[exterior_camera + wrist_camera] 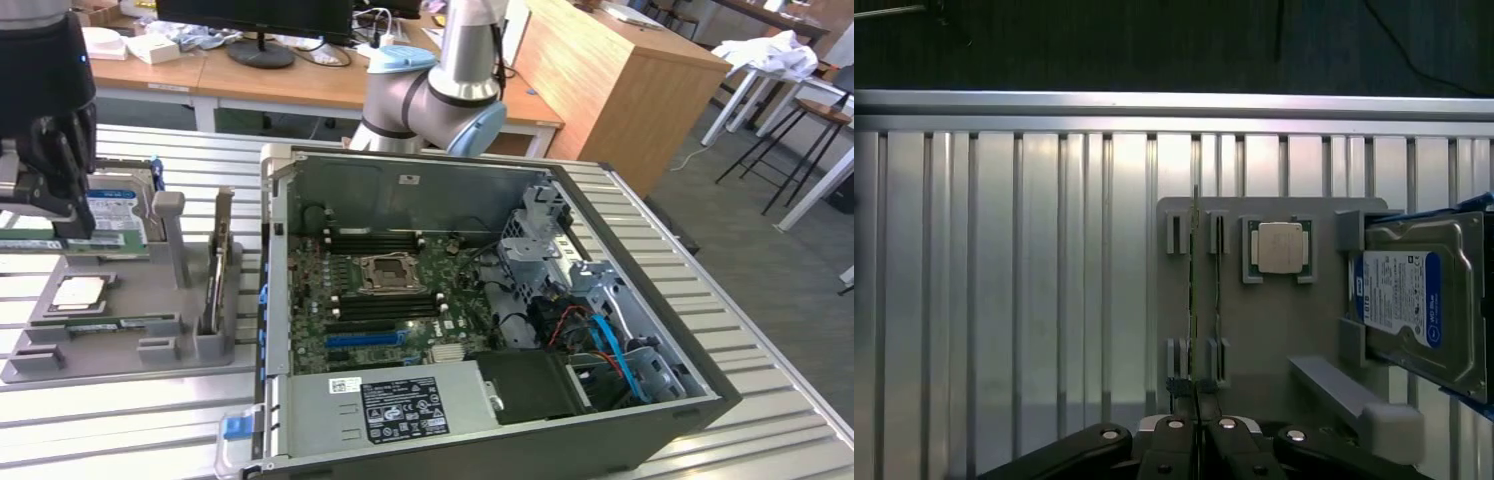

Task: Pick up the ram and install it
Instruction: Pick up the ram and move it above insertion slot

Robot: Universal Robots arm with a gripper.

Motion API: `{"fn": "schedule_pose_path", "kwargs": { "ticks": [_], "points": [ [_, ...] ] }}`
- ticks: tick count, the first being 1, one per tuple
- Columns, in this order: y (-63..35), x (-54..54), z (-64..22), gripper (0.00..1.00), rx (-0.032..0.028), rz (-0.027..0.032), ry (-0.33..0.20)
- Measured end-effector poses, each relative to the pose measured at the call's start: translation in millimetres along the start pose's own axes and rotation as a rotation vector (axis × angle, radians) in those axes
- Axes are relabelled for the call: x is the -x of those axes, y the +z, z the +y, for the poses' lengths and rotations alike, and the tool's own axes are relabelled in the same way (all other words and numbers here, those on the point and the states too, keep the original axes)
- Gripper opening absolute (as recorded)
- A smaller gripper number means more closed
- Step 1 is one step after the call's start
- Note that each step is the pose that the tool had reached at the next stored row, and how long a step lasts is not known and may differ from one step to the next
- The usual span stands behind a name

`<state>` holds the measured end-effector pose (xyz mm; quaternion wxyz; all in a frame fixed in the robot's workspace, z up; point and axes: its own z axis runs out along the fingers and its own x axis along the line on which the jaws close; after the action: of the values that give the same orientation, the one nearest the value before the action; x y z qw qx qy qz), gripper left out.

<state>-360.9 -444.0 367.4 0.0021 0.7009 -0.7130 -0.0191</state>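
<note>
Clamped together on the ram, the gripper hangs over the grey parts tray, which lies on the slatted metal table at the exterior view's left of the open computer case. Its jaws pinch the stick by the thin top edge near the middle. That suits a board this narrow, since it leaves the contact edge facing down and free for a slot. The ram appears raised well above its notched cradle, running parallel to the twin stick, which stands on edge in the tray. Edge-on, the ram shows as a long, very thin dark-green line, its chips and label hidden. A processor and a hard drive rest in their own recesses beyond the sticks. The motherboard slots lie well apart, inside the case.
</note>
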Motion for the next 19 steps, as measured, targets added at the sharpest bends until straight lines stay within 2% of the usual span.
{"fn": "schedule_pose_path", "kwargs": {
  "ticks": [8, 19],
  "points": [
    [-18.0, 0.4, 0.6, 0.11, 0.0001, 0.0000, 0.000],
    [-37.8, 0.9, 1.1, 0.11, 0.0000, -0.0001, 0.000]
  ]
}}
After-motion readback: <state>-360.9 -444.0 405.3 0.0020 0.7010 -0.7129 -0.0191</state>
